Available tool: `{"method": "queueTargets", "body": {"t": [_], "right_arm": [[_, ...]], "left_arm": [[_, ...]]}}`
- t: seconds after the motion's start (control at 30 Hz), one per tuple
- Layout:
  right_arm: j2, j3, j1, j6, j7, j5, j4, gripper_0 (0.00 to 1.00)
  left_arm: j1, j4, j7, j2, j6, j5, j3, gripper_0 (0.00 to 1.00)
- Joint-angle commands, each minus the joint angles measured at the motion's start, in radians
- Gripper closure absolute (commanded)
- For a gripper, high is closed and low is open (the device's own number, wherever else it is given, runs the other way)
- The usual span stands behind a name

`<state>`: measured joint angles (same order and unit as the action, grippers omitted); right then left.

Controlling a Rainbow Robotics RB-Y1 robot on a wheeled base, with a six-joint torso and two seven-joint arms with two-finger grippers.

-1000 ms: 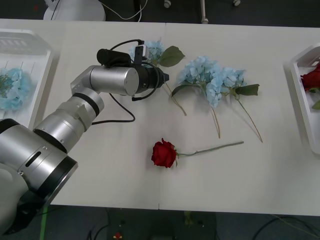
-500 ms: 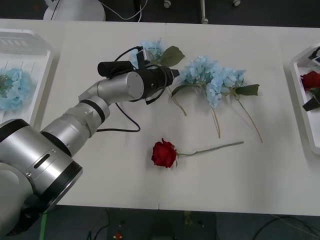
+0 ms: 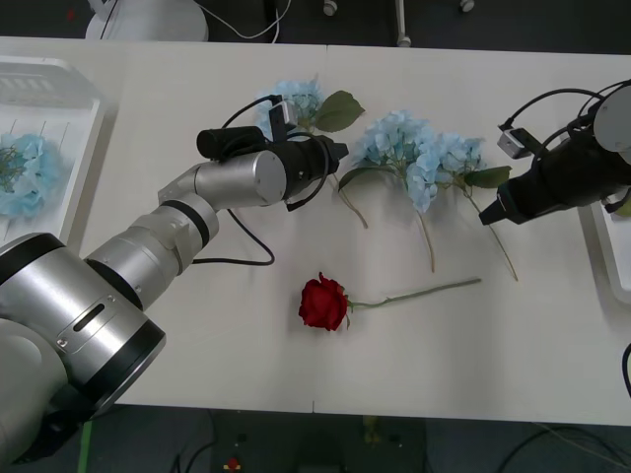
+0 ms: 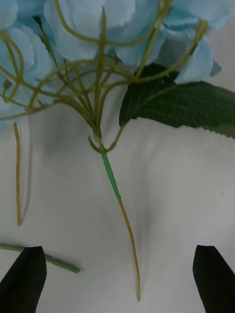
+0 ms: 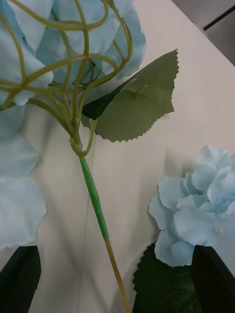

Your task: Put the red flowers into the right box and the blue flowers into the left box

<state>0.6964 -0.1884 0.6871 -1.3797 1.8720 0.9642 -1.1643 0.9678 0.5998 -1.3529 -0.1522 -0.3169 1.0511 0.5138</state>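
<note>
Left gripper [image 3: 340, 150] is seen wide apart, black fingertips [image 5: 19, 276] parked either side of a green stem [image 5: 93, 198], nothing pinched yet. Using the lone red rose [image 3: 324, 303] as the landmark: the left box [image 3: 84, 118] is found far left of it, one blue head [image 3: 25, 169] already inside. Up and slightly left of the rose, a blue flower [image 3: 301, 97] with a big leaf is being lined up by that gripper. Up and right of the rose, two more blue flowers [image 3: 414, 150] are laid touching each other. Further right, the right gripper [image 3: 485, 219] is held just above another stem [image 4: 115, 188], also spread, empty. The right box [image 3: 592, 177] is at the far right, mostly hidden by the arm.

So the grab step looks to be in hand. Next, probably: the left fingers get lowered around the stem and squeezed, then it's carried to the left box. Thin stem, so centering matters.
</note>
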Motion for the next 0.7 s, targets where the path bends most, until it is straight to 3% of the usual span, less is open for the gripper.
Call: {"method": "queueTargets", "body": {"t": [0.03, 0.1, 0.27, 0.4, 0.7], "right_arm": [[-0.052, 0.004, 0.068, 0.070, -0.011, -0.039, 0.025, 0.13], [-0.069, 0.004, 0.074, 0.110, -0.004, -0.042, 0.058, 0.13], [-0.100, -0.005, 0.077, 0.126, 0.007, -0.079, 0.086, 0.14], [-0.106, -0.040, 0.077, 0.157, 0.001, -0.099, 0.084, 0.14], [-0.124, -0.095, 0.078, 0.246, 0.013, -0.107, 0.130, 0.13]], "left_arm": [[0.049, -0.040, 0.041, 0.019, 0.029, -0.100, 0.012, 0.12], [0.049, -0.052, 0.038, 0.019, 0.030, -0.154, 0.012, 0.28], [0.049, -0.054, 0.038, 0.017, 0.029, -0.246, 0.012, 0.56], [0.049, -0.052, 0.038, 0.016, 0.029, -0.306, 0.012, 1.00], [0.049, -0.049, 0.043, 0.016, 0.041, -0.309, 0.012, 1.00]]}}
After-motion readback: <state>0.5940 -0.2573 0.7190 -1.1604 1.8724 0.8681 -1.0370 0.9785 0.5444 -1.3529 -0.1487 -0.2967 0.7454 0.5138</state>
